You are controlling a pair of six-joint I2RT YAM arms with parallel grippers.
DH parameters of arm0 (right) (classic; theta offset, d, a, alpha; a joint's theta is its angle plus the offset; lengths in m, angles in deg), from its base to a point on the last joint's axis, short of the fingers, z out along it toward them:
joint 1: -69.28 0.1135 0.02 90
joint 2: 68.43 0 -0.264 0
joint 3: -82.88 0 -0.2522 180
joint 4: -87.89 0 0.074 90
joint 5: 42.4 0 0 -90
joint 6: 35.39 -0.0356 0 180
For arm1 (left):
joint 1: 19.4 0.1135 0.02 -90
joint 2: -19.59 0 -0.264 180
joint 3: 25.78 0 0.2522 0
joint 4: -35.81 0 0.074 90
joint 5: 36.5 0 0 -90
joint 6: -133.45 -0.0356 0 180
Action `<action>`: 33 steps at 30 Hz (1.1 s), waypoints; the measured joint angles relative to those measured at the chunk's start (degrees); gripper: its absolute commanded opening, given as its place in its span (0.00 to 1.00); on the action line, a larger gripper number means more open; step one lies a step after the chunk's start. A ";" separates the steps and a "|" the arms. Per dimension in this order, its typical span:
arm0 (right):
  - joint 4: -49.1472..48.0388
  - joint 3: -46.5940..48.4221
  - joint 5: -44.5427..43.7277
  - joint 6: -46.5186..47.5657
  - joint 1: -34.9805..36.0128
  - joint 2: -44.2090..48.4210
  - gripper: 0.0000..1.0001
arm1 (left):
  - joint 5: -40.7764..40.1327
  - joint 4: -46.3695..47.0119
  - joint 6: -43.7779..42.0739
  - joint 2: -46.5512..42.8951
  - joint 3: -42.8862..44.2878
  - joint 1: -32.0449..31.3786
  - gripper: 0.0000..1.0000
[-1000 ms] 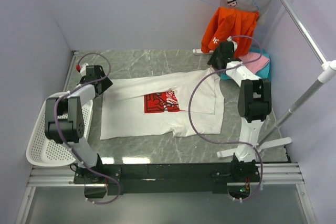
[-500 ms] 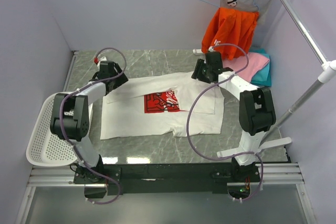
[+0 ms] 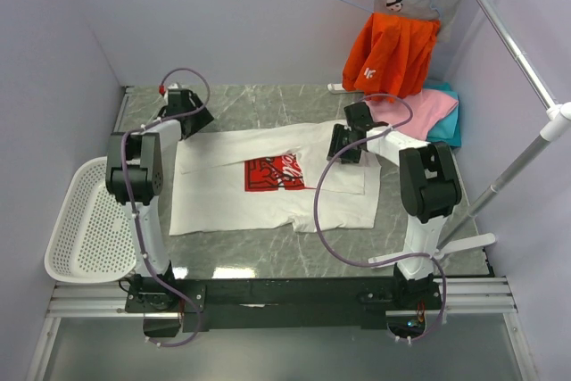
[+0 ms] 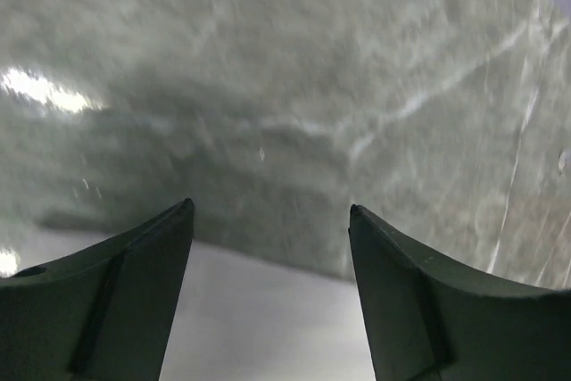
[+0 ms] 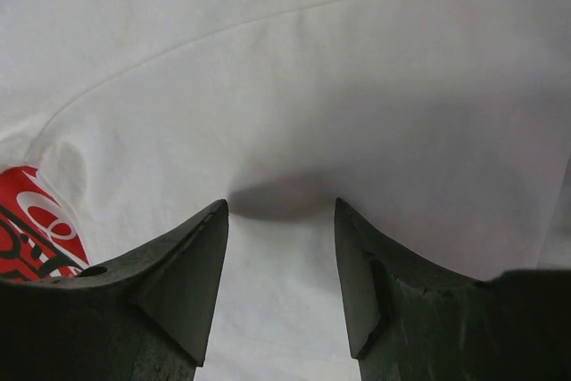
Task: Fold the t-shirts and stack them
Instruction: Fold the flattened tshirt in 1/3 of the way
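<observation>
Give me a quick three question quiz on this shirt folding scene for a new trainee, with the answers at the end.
1. True or false: the left gripper and right gripper both stand open.
2. The right gripper hovers over: A) the white t-shirt, B) the orange garment, C) the white basket.
3. Which colour of t-shirt lies under the pink t-shirt?
Key: 1 true; 2 A; 3 the teal t-shirt.

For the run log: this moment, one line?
left gripper: open, at far-left edge of white shirt | right gripper: open, over shirt | shirt: partly folded on table
</observation>
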 measured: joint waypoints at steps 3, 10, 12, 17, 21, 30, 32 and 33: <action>0.50 -0.37 -0.07 0.15 0.00 0.37 0.58 | 2.36 0.00 0.52 3.21 3.98 2.58 0.75; 3.61 -2.95 -3.85 0.63 0.72 3.10 0.59 | 5.42 -2.56 1.51 9.14 13.66 7.52 0.75; 3.74 -5.44 -5.03 1.22 0.83 5.11 0.59 | 5.53 -3.61 0.92 10.27 16.06 7.67 0.74; 5.33 -9.29 -5.20 2.78 1.03 10.60 0.60 | 6.60 -3.58 -0.31 8.96 14.64 6.95 0.75; 5.38 -8.04 -4.13 3.28 1.18 12.76 0.60 | 8.00 -4.72 -0.46 1.90 6.93 5.62 0.75; 4.92 -5.84 -0.83 3.41 3.45 12.46 0.60 | 8.59 -4.68 0.22 -12.61 -4.74 -0.13 0.75; 4.90 -5.84 -0.35 3.41 4.09 11.82 0.60 | 8.63 -4.81 0.31 -12.46 -5.79 -1.07 0.75; 4.92 -5.84 -0.22 3.39 4.33 11.50 0.60 | 8.61 -5.05 0.42 -12.17 -6.38 -1.33 0.75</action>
